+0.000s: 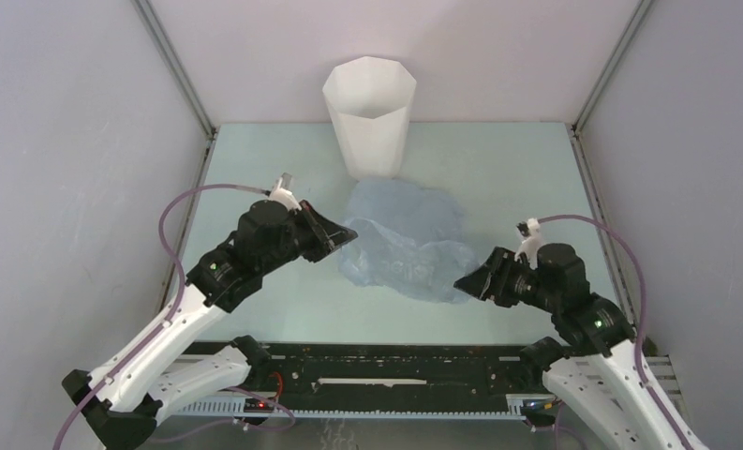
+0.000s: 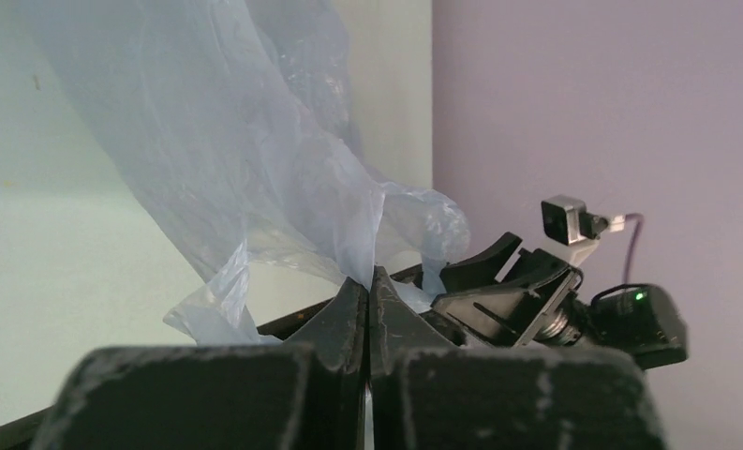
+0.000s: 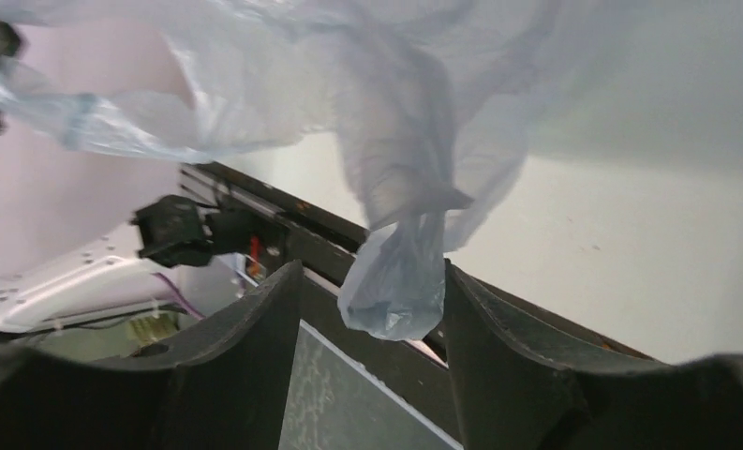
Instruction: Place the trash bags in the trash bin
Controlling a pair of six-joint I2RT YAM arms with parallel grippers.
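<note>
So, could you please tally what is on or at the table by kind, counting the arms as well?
Pale-blue trash bag: 1
White trash bin: 1
Robot arms: 2 (left arm, right arm)
Total: 4

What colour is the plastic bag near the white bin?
The bag is translucent pale blue with faint whitish print; the top external view shows it best.

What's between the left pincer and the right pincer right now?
Only the trash bag fills the stretch from the left pincer to the right pincer; the top external view shows it.
</note>
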